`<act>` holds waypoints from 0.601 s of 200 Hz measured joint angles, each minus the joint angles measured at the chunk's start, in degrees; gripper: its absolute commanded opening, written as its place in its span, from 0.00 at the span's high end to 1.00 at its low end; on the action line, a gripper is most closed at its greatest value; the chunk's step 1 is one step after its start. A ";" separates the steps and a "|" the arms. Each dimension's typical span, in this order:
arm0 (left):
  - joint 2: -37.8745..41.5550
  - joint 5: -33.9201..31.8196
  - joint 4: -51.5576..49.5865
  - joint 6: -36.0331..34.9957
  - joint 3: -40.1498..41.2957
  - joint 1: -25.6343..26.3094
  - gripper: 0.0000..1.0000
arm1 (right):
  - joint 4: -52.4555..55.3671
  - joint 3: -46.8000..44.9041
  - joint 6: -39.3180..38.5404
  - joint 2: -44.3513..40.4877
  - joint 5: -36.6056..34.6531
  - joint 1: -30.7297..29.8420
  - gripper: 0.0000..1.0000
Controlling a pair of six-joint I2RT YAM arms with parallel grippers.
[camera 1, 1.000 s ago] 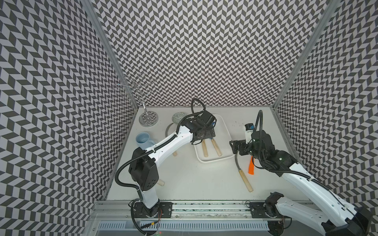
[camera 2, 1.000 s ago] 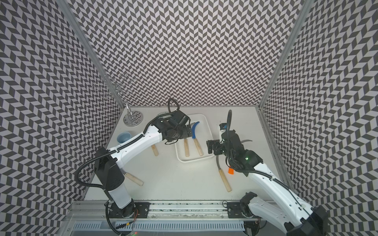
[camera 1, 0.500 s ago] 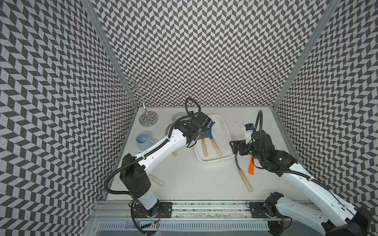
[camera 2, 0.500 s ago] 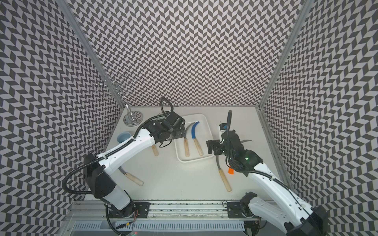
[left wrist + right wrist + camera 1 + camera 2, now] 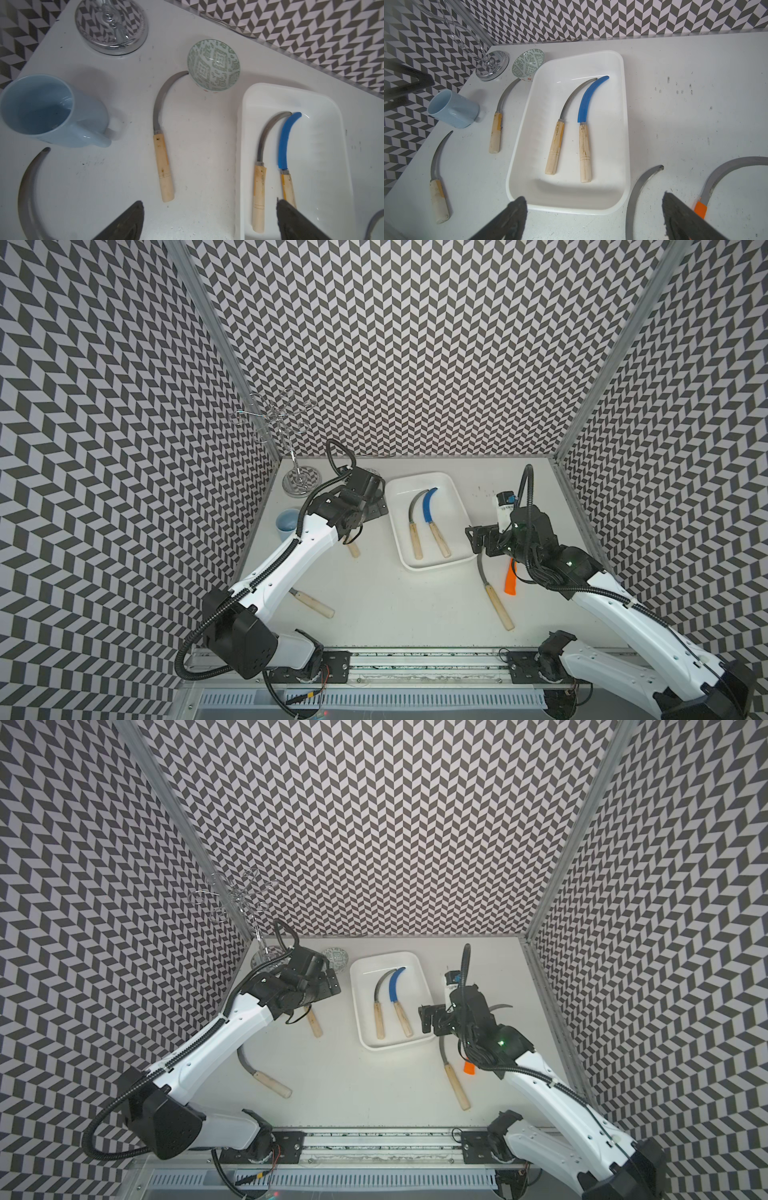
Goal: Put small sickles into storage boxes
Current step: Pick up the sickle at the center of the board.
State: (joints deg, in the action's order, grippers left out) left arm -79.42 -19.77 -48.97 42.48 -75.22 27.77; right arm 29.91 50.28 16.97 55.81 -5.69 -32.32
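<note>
Tray: you've got the white tray (image 5: 455, 510) far-centre on the table (image 5: 395, 614), long side running near to far.
In tray: two sickles side by side, handles toward the near end. The grey-bladed sickle (image 5: 413, 526) is on the left and the blue-bladed sickle (image 5: 432, 516) on the right, with the blade tips almost meeting at the far end.
Out, left: the third sickle (image 5: 161, 145) lies just left of the tray with its blade tip at the patterned bowl (image 5: 214, 65). The fourth sickle (image 5: 266, 1081) lies near-left, well apart from the tray, partly under the left arm.
Out, right: the fifth sickle (image 5: 498, 610) lies near the tray's near-right corner, not touching it. The orange-handled sickle (image 5: 510, 580) is just right of it, mostly hidden by the right arm in both top views.
Left claw: the left claw (image 5: 208, 202) has its jaws spread wide and is empty. It hovers left of the tray, over the third sickle's handle end.
Right claw: the right claw (image 5: 593, 196) is also spread wide and empty, above the tray's near-right corner and the fifth sickle's blade.
Clutter: the blue mug (image 5: 287, 522) and wire stand (image 5: 301, 479) sit far-left.
</note>
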 measured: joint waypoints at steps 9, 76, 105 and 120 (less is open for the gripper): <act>0.94 0.92 0.59 -0.48 1.86 -2.36 0.01 | -0.02 0.00 0.00 -0.04 0.28 0.00 0.00; 0.85 8.66 5.44 -2.19 12.04 -11.47 0.04 | -2.99 -1.38 -0.26 -2.67 9.22 0.00 0.00; -3.78 11.32 8.31 -1.92 14.73 -12.81 0.08 | -3.52 -1.77 -0.50 -3.17 13.40 0.00 0.00; -6.16 12.26 9.35 -1.86 15.39 -13.05 0.09 | -4.09 -2.16 -0.79 -3.54 15.72 0.00 0.00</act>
State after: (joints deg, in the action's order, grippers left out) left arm -85.58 -7.51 -39.62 40.62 -59.83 14.72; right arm 25.82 48.12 16.19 52.27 10.02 -32.32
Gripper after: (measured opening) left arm 0.916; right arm 0.998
